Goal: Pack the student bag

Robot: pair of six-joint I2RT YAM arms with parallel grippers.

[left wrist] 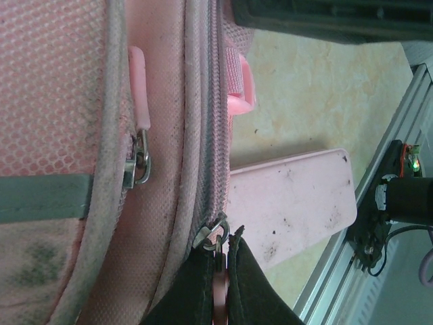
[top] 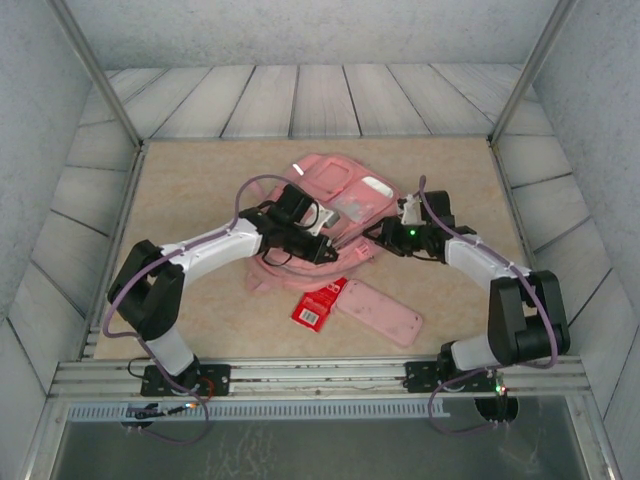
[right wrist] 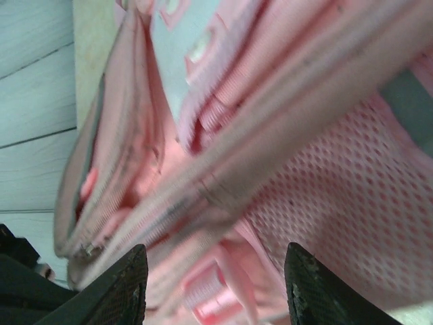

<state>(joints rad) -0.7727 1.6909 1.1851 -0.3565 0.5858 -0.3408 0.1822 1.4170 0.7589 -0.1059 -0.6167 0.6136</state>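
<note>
One student bag (top: 338,180) on table (top: 200,185)

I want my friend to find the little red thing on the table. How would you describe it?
Start at the big pink backpack in the middle of the tan table. Nearer the arm bases lies a flat pink pencil case, with the small red packet beside its left end. It is the only red thing; both neighbours are pink.
</note>
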